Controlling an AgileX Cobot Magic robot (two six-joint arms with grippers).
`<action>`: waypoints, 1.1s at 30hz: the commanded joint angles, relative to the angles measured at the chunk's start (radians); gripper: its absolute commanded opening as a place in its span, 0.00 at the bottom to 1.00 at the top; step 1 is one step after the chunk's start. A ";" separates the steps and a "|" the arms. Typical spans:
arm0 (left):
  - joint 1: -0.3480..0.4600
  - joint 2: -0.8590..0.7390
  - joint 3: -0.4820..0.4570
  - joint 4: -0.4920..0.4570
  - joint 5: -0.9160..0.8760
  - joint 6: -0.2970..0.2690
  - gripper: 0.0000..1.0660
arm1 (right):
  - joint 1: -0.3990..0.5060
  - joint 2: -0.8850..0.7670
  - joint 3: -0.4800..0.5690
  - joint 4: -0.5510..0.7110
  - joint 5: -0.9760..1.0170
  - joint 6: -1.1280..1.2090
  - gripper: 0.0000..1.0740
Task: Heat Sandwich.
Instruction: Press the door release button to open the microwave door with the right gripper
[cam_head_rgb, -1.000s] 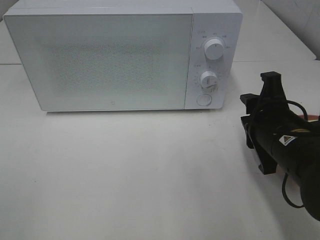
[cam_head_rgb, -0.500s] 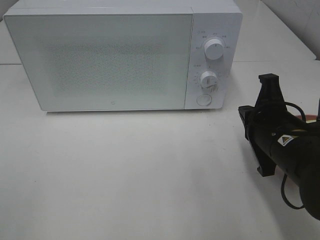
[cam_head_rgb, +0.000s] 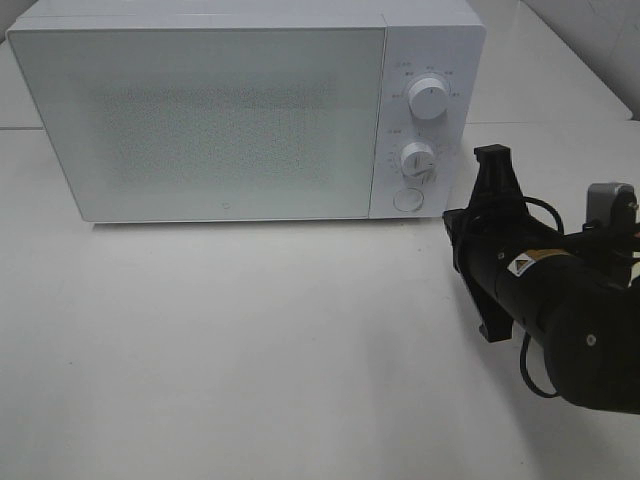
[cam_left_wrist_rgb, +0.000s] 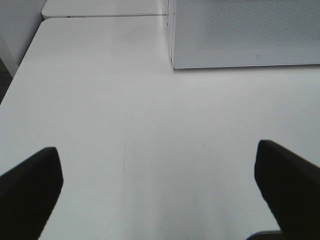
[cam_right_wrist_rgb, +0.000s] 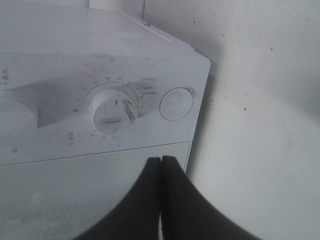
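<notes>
The sandwich is out of view. A white microwave (cam_head_rgb: 210, 120) stands at the back of the table with its door closed. My right arm (cam_head_rgb: 540, 290) reaches in from the right, its wrist just right of the control panel. In the right wrist view my right gripper (cam_right_wrist_rgb: 161, 165) is shut with nothing between its fingers, and its tip is close in front of the panel, below the round button (cam_right_wrist_rgb: 175, 104) and the lower knob (cam_right_wrist_rgb: 112, 112). My left gripper (cam_left_wrist_rgb: 156, 147) is open over bare table, with the microwave (cam_left_wrist_rgb: 245, 35) ahead of it.
The panel carries an upper knob (cam_head_rgb: 428, 96), a lower knob (cam_head_rgb: 417, 160) and the round button (cam_head_rgb: 407, 199). White table (cam_head_rgb: 250, 350) stretches in front of the microwave. A table edge (cam_left_wrist_rgb: 15, 75) shows in the left wrist view.
My right arm has moved left, toward the microwave's control panel. The microwave door has stayed closed.
</notes>
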 joint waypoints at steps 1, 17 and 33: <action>0.000 -0.026 -0.002 0.002 -0.003 -0.004 0.94 | -0.028 0.027 -0.042 -0.035 0.024 0.003 0.00; 0.000 -0.026 -0.002 0.002 -0.003 -0.004 0.94 | -0.097 0.168 -0.192 -0.090 0.071 0.047 0.00; 0.000 -0.026 -0.002 0.001 -0.003 -0.004 0.94 | -0.098 0.264 -0.295 -0.087 0.076 0.054 0.00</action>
